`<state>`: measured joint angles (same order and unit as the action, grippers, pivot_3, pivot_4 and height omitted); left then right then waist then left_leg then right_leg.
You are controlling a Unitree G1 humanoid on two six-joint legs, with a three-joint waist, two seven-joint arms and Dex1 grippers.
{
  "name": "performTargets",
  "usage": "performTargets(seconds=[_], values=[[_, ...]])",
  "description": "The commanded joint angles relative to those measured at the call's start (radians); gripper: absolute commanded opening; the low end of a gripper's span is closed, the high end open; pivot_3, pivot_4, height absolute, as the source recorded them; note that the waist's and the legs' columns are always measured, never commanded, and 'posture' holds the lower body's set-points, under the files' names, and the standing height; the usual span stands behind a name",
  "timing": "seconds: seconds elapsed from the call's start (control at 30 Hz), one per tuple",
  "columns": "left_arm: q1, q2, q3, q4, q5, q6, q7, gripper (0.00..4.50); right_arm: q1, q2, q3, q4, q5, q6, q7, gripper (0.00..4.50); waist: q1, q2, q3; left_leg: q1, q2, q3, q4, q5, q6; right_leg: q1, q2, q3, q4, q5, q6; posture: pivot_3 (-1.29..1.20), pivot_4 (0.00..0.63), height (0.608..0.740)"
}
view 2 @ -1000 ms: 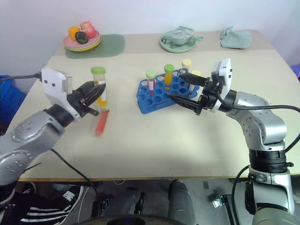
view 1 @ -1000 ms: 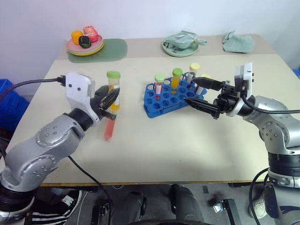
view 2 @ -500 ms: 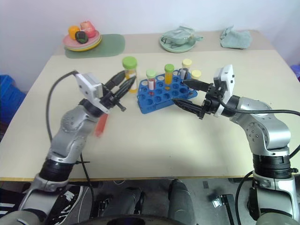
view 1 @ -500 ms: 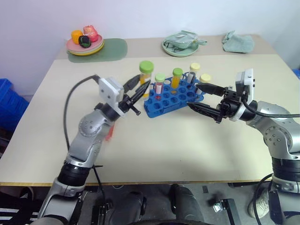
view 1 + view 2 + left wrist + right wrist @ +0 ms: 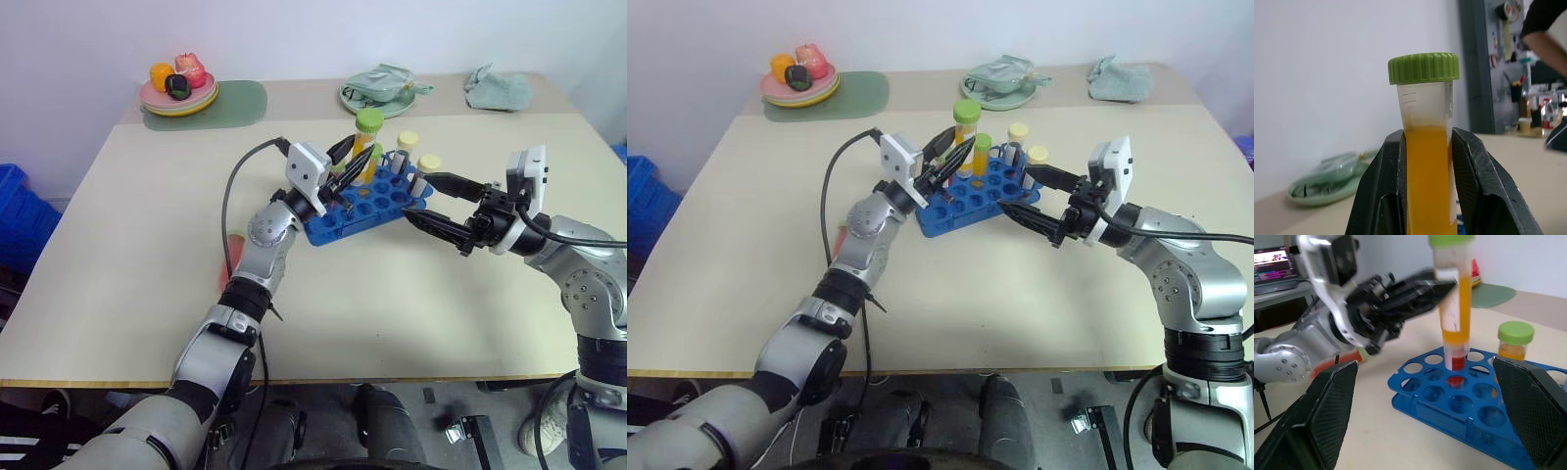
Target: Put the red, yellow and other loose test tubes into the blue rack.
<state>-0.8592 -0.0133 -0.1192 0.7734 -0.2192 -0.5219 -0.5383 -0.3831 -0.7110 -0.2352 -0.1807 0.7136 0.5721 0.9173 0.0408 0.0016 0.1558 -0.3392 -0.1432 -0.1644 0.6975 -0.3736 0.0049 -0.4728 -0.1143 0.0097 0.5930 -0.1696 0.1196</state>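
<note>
Landmark: blue rack point(image 5: 364, 204), mid-worktop point(image 5: 411, 323).

Left of the rack, a red tube point(image 5: 231, 257) lies flat on the worktop, mostly hidden behind the left forearm; pale green cap visible.

Left end effector point(image 5: 345, 168) sits over the rack's left end, clamped on the yellow-orange tube point(image 5: 365, 143). Tube is upright, green cap on top, its lower end above the rack holes and not seated. In the left wrist view both black fingers point(image 5: 1376, 196) press the tube's sides below the cap.

In the rack: a green-capped tube with orange contents point(image 5: 1514, 341) and a tube with red liquid low down point(image 5: 1454, 363), this one partly hidden behind the held tube. Two cream-capped tubes point(image 5: 408, 147) stand at the rack's far right end; contents too small to tell.

Right of the rack, the right end effector point(image 5: 437, 203) hangs just beside the rack's right end, fingers spread wide, nothing between them, pointing at the rack.

Behind the rack, far edge of the worktop: plate with fruit point(image 5: 176, 90) on a green mat point(image 5: 240, 102) to the left, green dish with crumpled cloth point(image 5: 377, 90) roughly straight behind, another cloth point(image 5: 498, 86) to the right.
</note>
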Motion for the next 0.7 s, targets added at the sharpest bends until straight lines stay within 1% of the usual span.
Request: performTargets(seconds=[0.03, 0.27, 0.5, 0.7], values=[[-0.034, -0.038, 0.015, 0.055, 0.032, -0.077, -0.006, 0.72, 0.004, -0.006, -0.036, -0.052, 0.020, -0.006, -0.011, 4.50, 0.000, 0.000, 0.000, 0.000, 0.000, 0.000, 0.000, 0.000, 0.000, 0.000, 0.000, 0.000, 0.000, 0.000, 0.000, 0.00, 0.150, 0.740], [-0.081, -0.115, 0.026, 0.202, 0.066, -0.159, -0.036, 0.72, 0.008, -0.002, -0.035, -0.074, 0.026, 0.000, -0.034, 4.50, 0.001, 0.000, 0.000, 0.000, -0.001, 0.000, 0.001, 0.000, 0.000, 0.000, -0.001, 0.000, 0.000, 0.001, 0.001, 0.00, 0.150, 0.740], [-0.144, -0.131, 0.046, 0.327, 0.104, -0.197, -0.015, 0.72, 0.024, -0.010, -0.047, -0.101, 0.039, 0.017, -0.052, 4.50, 0.000, 0.000, 0.000, 0.000, -0.001, 0.000, 0.000, 0.000, 0.000, 0.000, 0.000, 0.000, 0.000, 0.001, 0.001, 0.00, 0.150, 0.740], [-0.150, -0.144, 0.063, 0.370, 0.125, -0.217, 0.002, 0.72, 0.045, -0.016, -0.064, -0.132, 0.053, 0.036, -0.072, 4.50, 0.001, 0.000, 0.000, 0.000, -0.001, 0.000, 0.001, 0.000, 0.000, 0.000, -0.001, 0.000, 0.000, 0.001, 0.001, 0.00, 0.150, 0.740]])
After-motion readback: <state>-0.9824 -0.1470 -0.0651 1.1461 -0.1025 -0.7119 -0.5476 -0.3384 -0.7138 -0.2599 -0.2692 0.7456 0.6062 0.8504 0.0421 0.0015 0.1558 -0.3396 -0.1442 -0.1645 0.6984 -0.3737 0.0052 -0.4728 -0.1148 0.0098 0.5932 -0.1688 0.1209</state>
